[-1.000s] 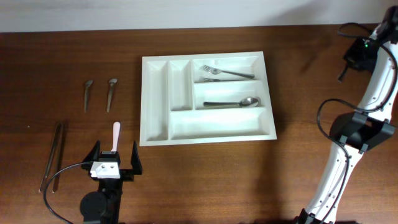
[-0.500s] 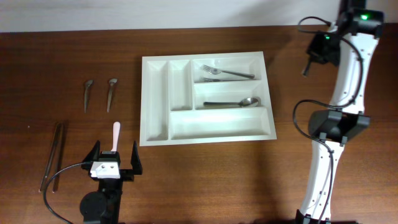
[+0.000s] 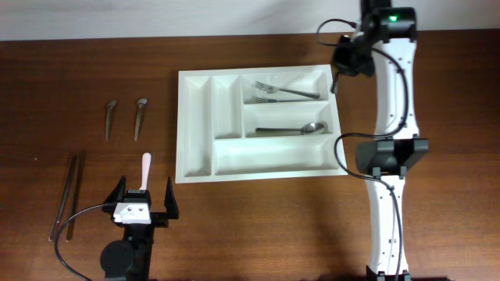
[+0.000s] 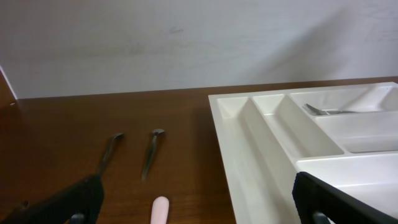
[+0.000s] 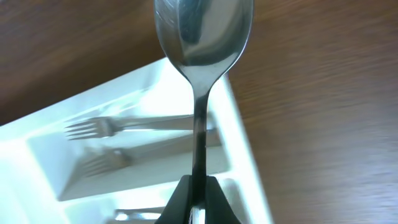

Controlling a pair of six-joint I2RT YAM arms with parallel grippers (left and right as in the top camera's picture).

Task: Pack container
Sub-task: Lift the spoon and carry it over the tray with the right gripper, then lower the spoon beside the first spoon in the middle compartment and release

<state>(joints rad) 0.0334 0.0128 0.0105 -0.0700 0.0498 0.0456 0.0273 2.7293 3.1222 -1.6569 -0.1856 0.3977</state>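
The white cutlery tray [image 3: 273, 158] lies mid-table; it also shows in the left wrist view [image 4: 267, 155] and the right wrist view [image 5: 245, 149]. Two forks [image 3: 285, 92] lie in its top long compartment and a spoon [image 3: 293, 129] in the middle one. My right gripper [image 3: 341, 72] is above the tray's top right corner. It is shut [image 5: 196, 190] on the handle of a steel spoon [image 5: 202, 37], bowl pointing away. My left gripper [image 3: 144, 204] is open and empty near the front left, just in front of a pink-handled utensil [image 3: 145, 168], whose tip shows in the left wrist view [image 4: 160, 210].
Two small metal spoons [image 3: 110, 117] [image 3: 140, 115] lie left of the tray, also in the left wrist view [image 4: 149, 152]. Metal tongs [image 3: 66, 195] lie at the far left. A pale wall runs behind the table's back edge.
My right arm has swung left from the table's far right to above the tray's top right corner, carrying the spoon. The left arm has not moved.
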